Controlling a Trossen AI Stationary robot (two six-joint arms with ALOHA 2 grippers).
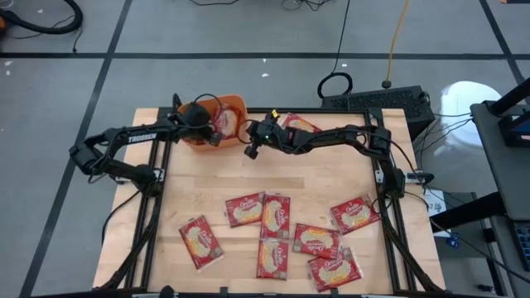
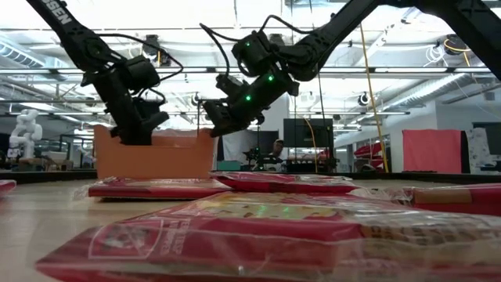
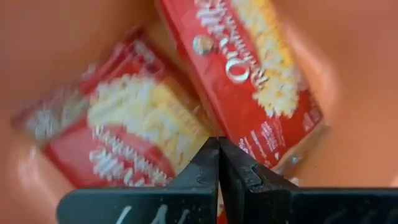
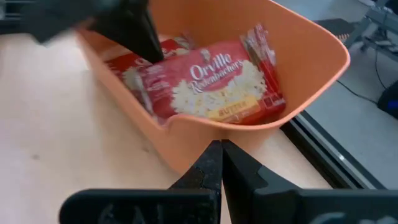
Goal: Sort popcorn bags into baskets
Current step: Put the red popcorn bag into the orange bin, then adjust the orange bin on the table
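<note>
- You have at least 2 popcorn bags (image 4: 211, 87) already inside the orange basket (image 1: 217, 122), which sits at the upper left of the counter (image 1: 190, 190) in the high view; the right wrist view shows them leaning against its walls.
- Your left gripper (image 1: 214, 132) is down in the basket over those bags, and in the left wrist view its fingers (image 3: 205, 171) are pressed together with nothing between them.
- Your right gripper (image 1: 251, 147) hangs just right of the basket, near the upper middle of the high view; its fingers (image 4: 211, 168) are also closed and empty.
- 1 more bag (image 1: 300, 124) lies at the top of the counter, under the right arm and outside the basket.
- About 7 bags are spread across the lower half of the high view, from the lone one at lower left (image 1: 200, 242) to the cluster at lower right (image 1: 334, 267).
- In my judgement you are early in the job: roughly 8 bags are left to carry over, and neither gripper has one in hand.
</note>
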